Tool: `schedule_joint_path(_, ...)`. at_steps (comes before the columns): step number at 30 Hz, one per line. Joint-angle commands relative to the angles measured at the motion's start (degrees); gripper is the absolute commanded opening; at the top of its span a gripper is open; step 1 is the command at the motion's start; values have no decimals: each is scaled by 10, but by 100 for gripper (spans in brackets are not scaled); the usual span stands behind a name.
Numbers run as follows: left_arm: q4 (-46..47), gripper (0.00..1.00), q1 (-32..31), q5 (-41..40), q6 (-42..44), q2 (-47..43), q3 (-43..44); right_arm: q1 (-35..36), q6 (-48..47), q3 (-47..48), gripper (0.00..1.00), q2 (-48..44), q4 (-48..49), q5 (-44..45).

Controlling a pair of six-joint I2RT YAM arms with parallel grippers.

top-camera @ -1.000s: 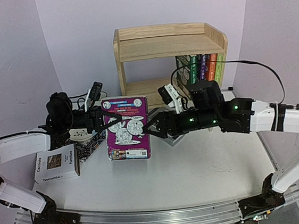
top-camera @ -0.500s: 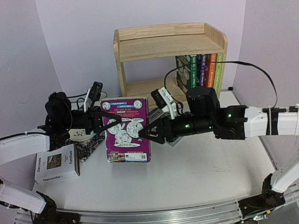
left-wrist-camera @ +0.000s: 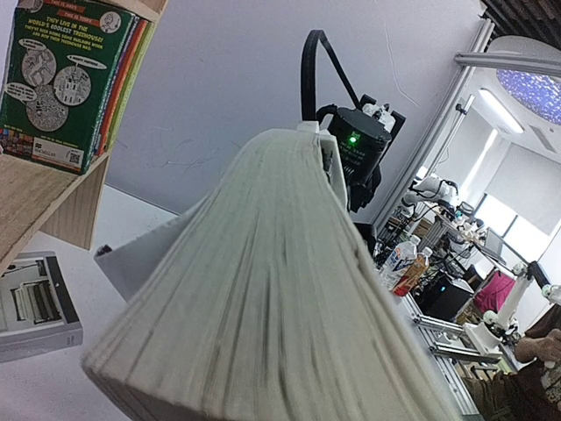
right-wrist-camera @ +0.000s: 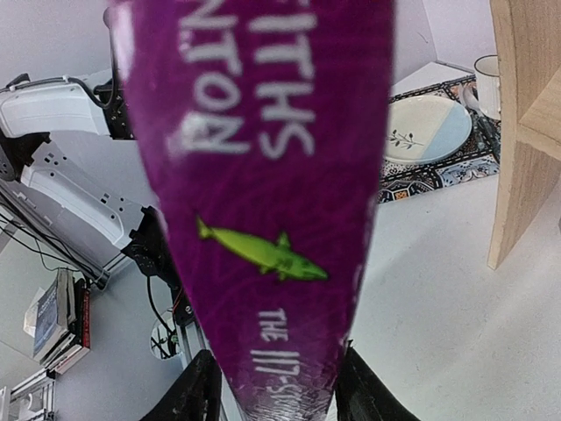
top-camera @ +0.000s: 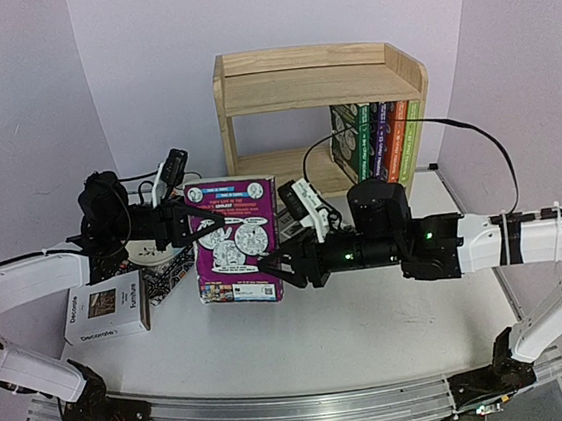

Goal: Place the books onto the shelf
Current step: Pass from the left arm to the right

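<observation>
My left pincer (top-camera: pixel 200 225) is clamping the upper left edge of the purple book (top-camera: pixel 236 240). In the left wrist view the book's page block is filling the frame and hiding my fingertips. My right pincer (top-camera: pixel 270 265) is sitting at the lower right edge of the same book. In the right wrist view its fingers (right-wrist-camera: pixel 200 395) are flanking the purple spine (right-wrist-camera: pixel 272 175) on both sides, and I cannot tell whether they are pressing on it yet.

The purple book is standing upright in front of the shelf (top-camera: pixel 318 86), before its left side panel and apart from it. I cannot tell whether its lower edge is touching the tabletop (top-camera: pixel 353 324).

A row of books (top-camera: pixel 379 140) is standing upright at the right end of the shelf's lower tier, with the green cover (left-wrist-camera: pixel 61 88) facing left. A grey-white book (left-wrist-camera: pixel 35 307) is lying flat on the tabletop just in front of the shelf.

To the left of the shelf, a plate (top-camera: pixel 149 249) is resting on a patterned placemat (top-camera: pixel 172 272). The Decorate book (top-camera: pixel 106 311) is lying flat farther left and nearer my bases, well apart from the shelf.
</observation>
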Motion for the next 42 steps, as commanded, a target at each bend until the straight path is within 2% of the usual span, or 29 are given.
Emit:
schedule_joint_path(1, 58, 0, -3, 0, -9, -25, 35, 5, -25, -1, 43, -23, 33, 16)
schedule_joint_path(3, 58, 0, -3, 2, -9, -27, 35, 6, -28, 2, 40, -21, 32, 13)
schedule_joint_path(4, 58, 0, -2, 2, -10, -27, 35, 7, -30, 4, 35, -20, 31, 12)
schedule_joint_path(8, 59, 0, -3, 5, -12, -25, 33, 10, -33, 8, 32, -14, 30, 13)
schedule_joint_path(12, 59, 0, -3, 5, -10, -24, 31, 12, -36, 13, 41, -11, 29, 15)
schedule_joint_path(16, 60, 0, -4, 5, -11, -24, 31, 12, -39, 20, 42, -8, 21, 19)
schedule_joint_path(32, 61, 0, -5, 11, -13, -23, 29, 13, -47, 51, 34, 14, 13, 16)
schedule_joint_path(39, 61, 0, -6, 11, -15, -20, 30, 13, -44, 52, 24, 20, 10, 15)
schedule_joint_path(42, 61, 2, -7, 11, -13, -17, 29, 13, -44, 55, 0, 22, -1, 18)
